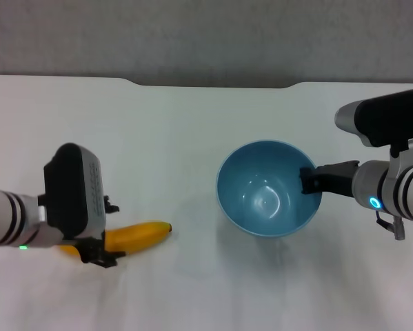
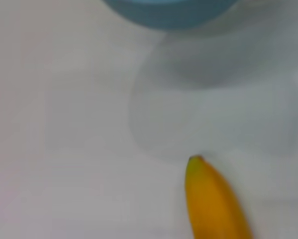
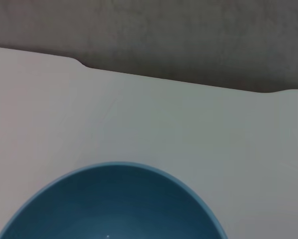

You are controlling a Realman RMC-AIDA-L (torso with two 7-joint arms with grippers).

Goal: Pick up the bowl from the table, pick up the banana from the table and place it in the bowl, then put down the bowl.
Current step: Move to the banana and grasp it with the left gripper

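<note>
Head cam sits up high, looking forward and steeply down, so you get the whole white table almost as a plan view, with its notched far edge toward 12 o'clock and both arms coming in from 9 and 3.

Left wrist cam is way closer and low to the tabletop. It looks across the surface from the 9 o'clock side, catching only the banana tip up close and a sliver of the bowl beyond.

Right wrist cam hangs right over the bowl's rim, facing the far edge and the grey wall behind.

All three views share the bowl and the tabletop; the banana shows only in the head and left wrist views.
</note>
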